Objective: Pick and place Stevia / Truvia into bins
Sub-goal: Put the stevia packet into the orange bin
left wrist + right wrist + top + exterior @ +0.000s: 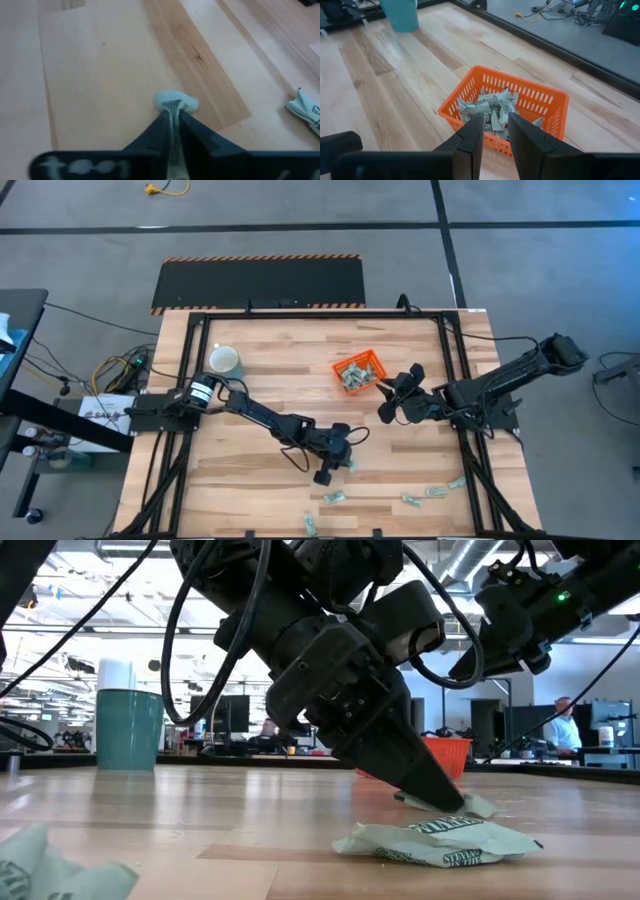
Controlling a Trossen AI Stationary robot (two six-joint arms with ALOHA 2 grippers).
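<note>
Packets of sweetener are scattered along the near edge of the table (260,360), and one packet (174,102) is pinched between the jaws of the left gripper (326,474), which are closed almost fully on it; the paper is seen bulging past the fingertips in the left wrist view. In the low view the gripper is tilted steeply down with its tips at the wood, and a second packet (440,840) is lying flat just in front of it, apart from the jaws. More packets (432,494) are spread near the front right edge, well apart from the tray. The orange tray (358,372) is set toward the middle right of the table and is already holding a heap of packets (492,111). The right gripper (400,395) is held just beside the tray, on its near right side, with jaws partly open and nothing between them. A cup (224,360) stands near the far left corner, close beside the left arm. Bare wood is left open between the left gripper and the tray, and the black frame rails run along the table's sides
</note>
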